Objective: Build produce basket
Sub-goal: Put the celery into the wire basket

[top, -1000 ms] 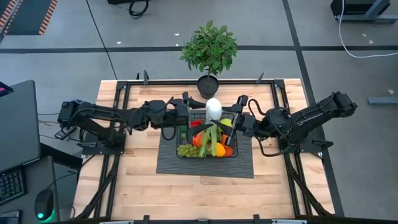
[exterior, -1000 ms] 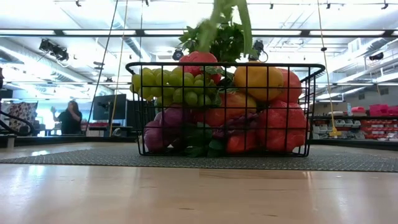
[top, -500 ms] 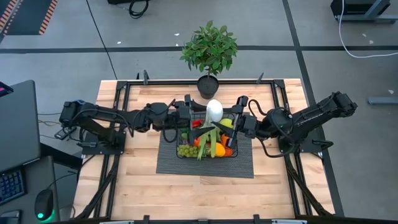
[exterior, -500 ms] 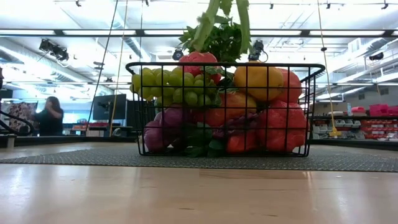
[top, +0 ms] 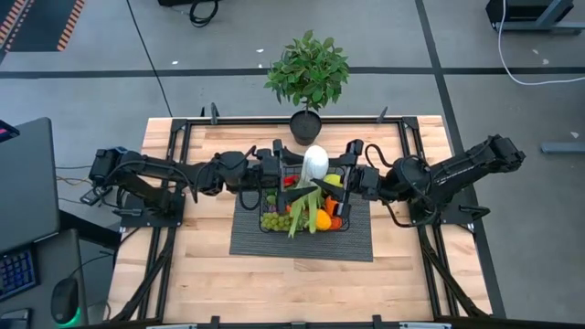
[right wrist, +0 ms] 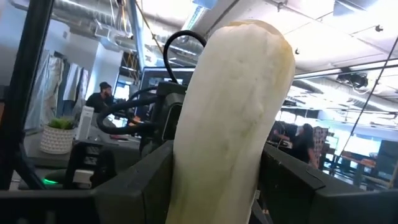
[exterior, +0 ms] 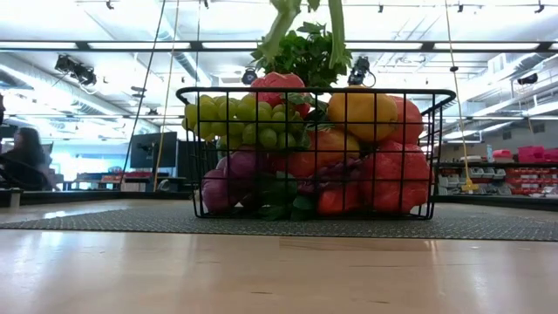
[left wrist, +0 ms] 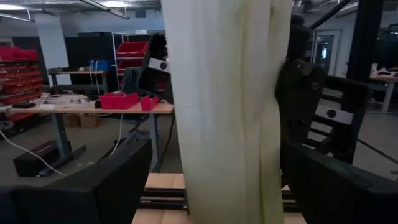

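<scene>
The black wire basket (exterior: pixel 314 91) stands on the ribbed mat, filled with produce (exterior: pixel 349 157): grapes, peppers, oranges. Above it hangs the long leek, its white end (top: pixel 314 163) toward the far edge and its green leaves (top: pixel 304 208) slanting down over the basket. My right gripper (top: pixel 345 166) comes from the table's right, shut on the white end. From the left, my left gripper (top: pixel 280 166) is open. Its fingers (left wrist: pixel 93 186) stand on either side of the pale stalk (left wrist: pixel 224 112), and a gap shows beside it. My right gripper pinches the leek's thick white stalk (right wrist: pixel 224 143) between its two fingers (right wrist: pixel 140 186), a little short of the rounded end. The fingers come roughly level from the table's right and lie across the leek. The leek is lifted clear, tilted, with its green leaves lowest over the basket.
A dark grey ribbed mat (top: pixel 356 242) lies under the basket at mid-table. A leafy potted plant (top: pixel 308 73) stands at the far edge, just behind the grippers. Bare wood (top: pixel 292 292) lies toward the near edge. People show in the room beyond.
The leek has turned a little in my right gripper. Its green leafy end has swung toward the table's left and near side over the basket, while the white end has stayed in place. Neither gripper has opened or shut.
</scene>
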{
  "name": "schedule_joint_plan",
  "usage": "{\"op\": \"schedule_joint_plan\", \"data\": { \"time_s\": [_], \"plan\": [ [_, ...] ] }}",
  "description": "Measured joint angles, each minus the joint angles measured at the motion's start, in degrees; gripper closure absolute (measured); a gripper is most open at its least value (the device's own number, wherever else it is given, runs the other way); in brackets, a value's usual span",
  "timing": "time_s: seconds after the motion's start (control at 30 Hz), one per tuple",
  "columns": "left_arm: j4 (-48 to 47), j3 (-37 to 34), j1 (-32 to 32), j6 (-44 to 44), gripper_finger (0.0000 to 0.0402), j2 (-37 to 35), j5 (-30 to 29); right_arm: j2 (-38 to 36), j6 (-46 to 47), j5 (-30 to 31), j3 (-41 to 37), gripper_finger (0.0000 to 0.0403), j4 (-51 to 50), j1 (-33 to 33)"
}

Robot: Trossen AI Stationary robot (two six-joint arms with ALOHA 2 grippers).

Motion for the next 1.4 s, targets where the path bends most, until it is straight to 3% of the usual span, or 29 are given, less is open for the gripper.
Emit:
{"op": "schedule_joint_plan", "data": {
  "time_s": [0.4,0.53,0.73,0.97,1.4],
  "plan": [
    [-0.09,0.0,0.02,-0.17,0.0061,0.0,0.13,0.0,3.47,-3.65,0.0,0.0189,1.2,-0.99],
    [-2.36,0.0,0.02,-1.29,0.0102,0.0,0.13,0.02,3.48,-3.63,0.0,0.0189,1.14,-0.99],
    [-6.05,0.0,0.02,-2.91,0.0199,0.0,0.1,0.02,3.48,-3.39,0.0,0.0189,0.65,-0.99],
    [-8.53,-0.04,0.09,-2.68,0.0291,0.0,-0.29,0.01,3.59,0.41,0.0,0.0188,-2.4,-0.95],
    [-15.25,-0.07,0.13,-2.17,0.0312,0.0,-0.18,-0.02,3.61,4.14,0.04,0.0187,-8.82,0.25]
  ]
}}
